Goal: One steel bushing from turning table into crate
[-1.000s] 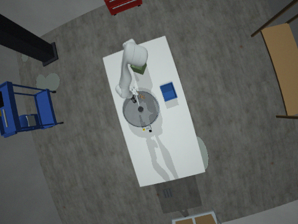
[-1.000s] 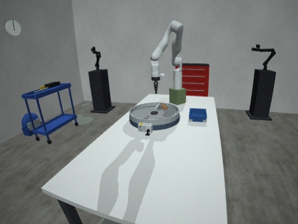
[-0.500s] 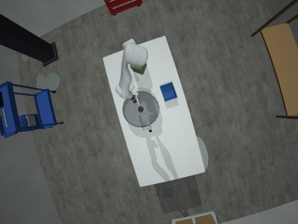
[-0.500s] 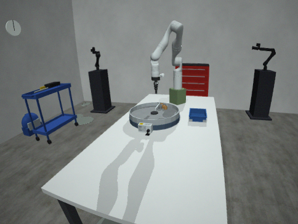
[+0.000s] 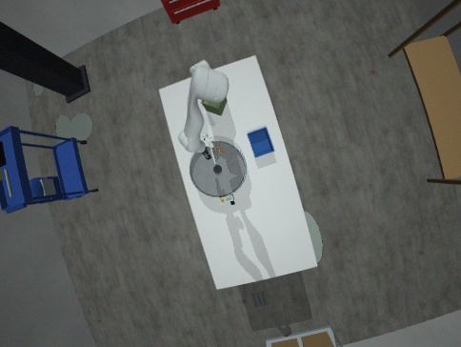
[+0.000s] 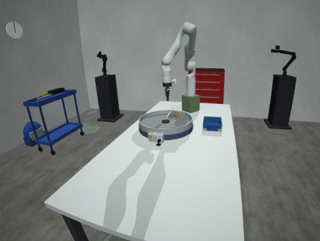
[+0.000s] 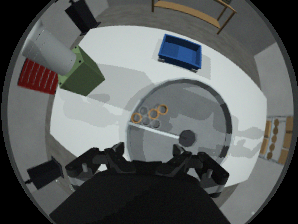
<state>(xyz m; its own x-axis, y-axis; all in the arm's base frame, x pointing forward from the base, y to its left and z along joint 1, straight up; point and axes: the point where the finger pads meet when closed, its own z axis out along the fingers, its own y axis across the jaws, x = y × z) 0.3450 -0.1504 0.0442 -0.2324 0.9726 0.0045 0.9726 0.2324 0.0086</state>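
Steel bushings (image 7: 146, 121), grey rings, lie among orange bushings (image 5: 219, 150) (image 6: 176, 115) (image 7: 154, 114) left of centre in the wrist view, on the turning table (image 5: 205, 177) (image 6: 180, 134) (image 7: 205, 107), beside its pale bar (image 7: 155, 131). Below them in that view, the gripper (image 5: 207, 154) (image 6: 167, 98) (image 7: 148, 148) has its fingers wide apart, holding nothing. The blue crate (image 5: 260, 142) (image 6: 212, 123) (image 7: 180, 51), upper right there, stands apart from the turning table. The green block (image 5: 215, 107) (image 6: 190, 103) (image 7: 85, 76) under the arm sits upper left.

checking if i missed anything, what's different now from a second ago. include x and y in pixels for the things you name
No clear change: the arm (image 5: 194, 112) (image 6: 174, 49) and open claw (image 7: 148, 148) look the same, nothing taken or let go. The blue crate (image 5: 260, 142) (image 6: 212, 123) (image 7: 180, 52) and turning table (image 5: 229, 183) (image 6: 180, 133) (image 7: 210, 115) haven't visibly moved.
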